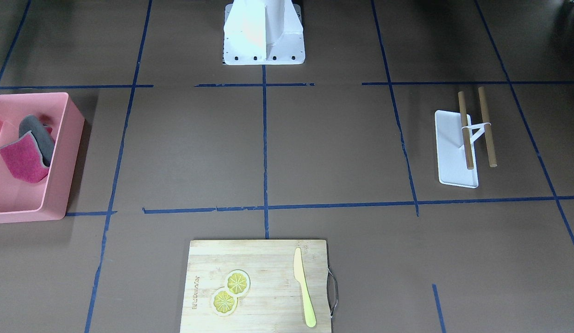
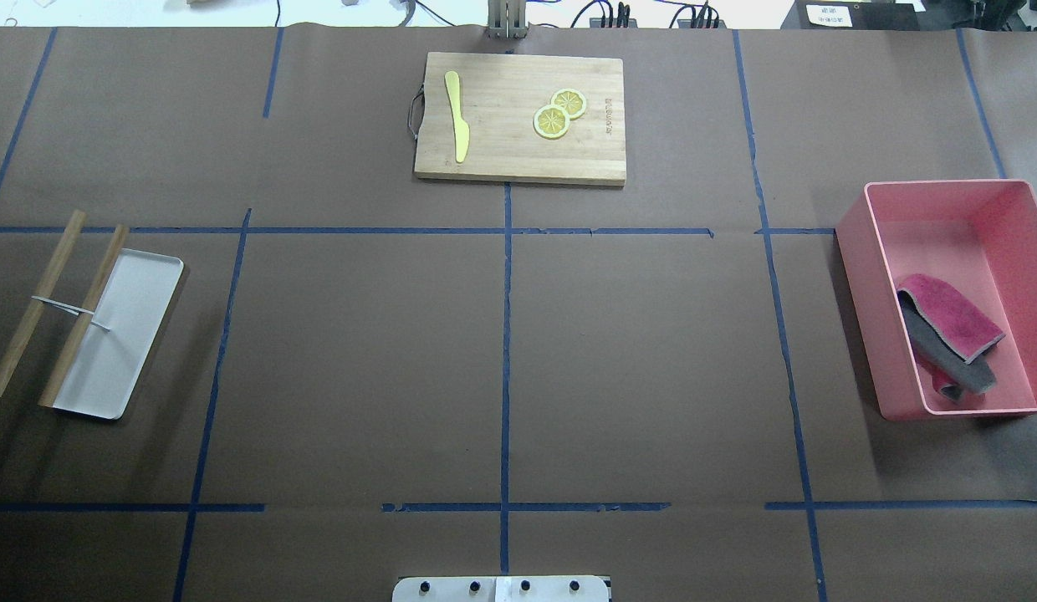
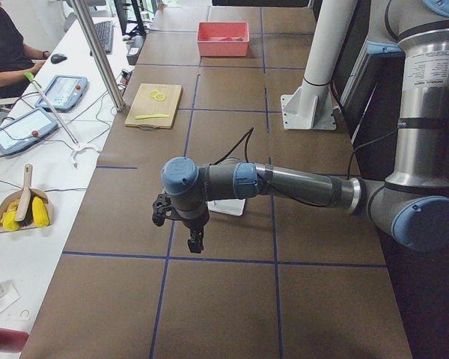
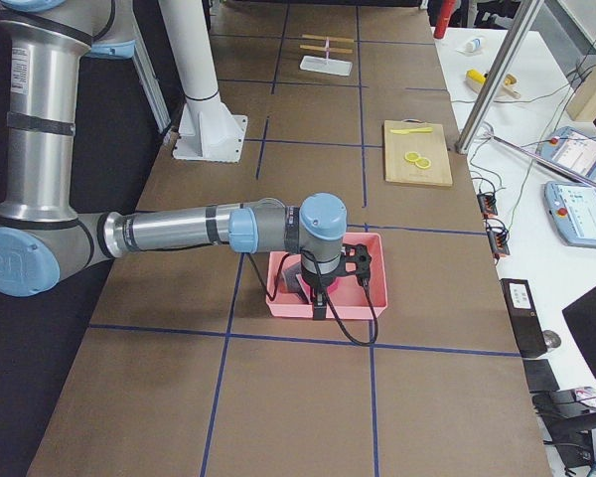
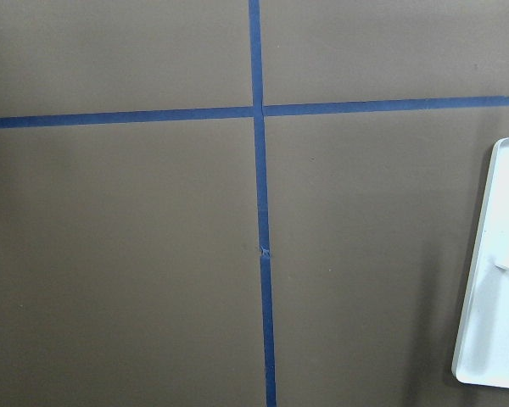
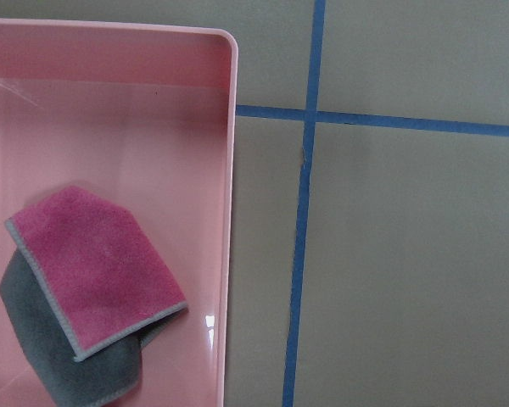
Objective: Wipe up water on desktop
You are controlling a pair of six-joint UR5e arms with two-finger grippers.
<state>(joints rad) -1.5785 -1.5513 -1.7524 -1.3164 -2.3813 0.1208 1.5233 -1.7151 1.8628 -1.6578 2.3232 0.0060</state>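
The desktop (image 2: 360, 359) is a matte dark-brown surface crossed by blue tape lines; I see no water on it in any view. A pink and grey cloth (image 2: 949, 339) lies folded in a pink bin (image 2: 945, 196), and it also shows in the right wrist view (image 6: 85, 288). My right gripper (image 4: 323, 303) hangs above the bin, seen only in the exterior right view. My left gripper (image 3: 196, 241) hangs above the desktop next to a white tray (image 3: 226, 207), seen only in the exterior left view. I cannot tell whether either gripper is open or shut.
The white tray (image 2: 134, 318) with two wooden rods (image 2: 33, 309) across it lies at the left. A wooden cutting board (image 2: 518, 150) at the far edge carries a yellow knife (image 2: 458, 117) and two lemon slices (image 2: 552, 121). The robot's base (image 1: 264, 46) stands at the near edge.
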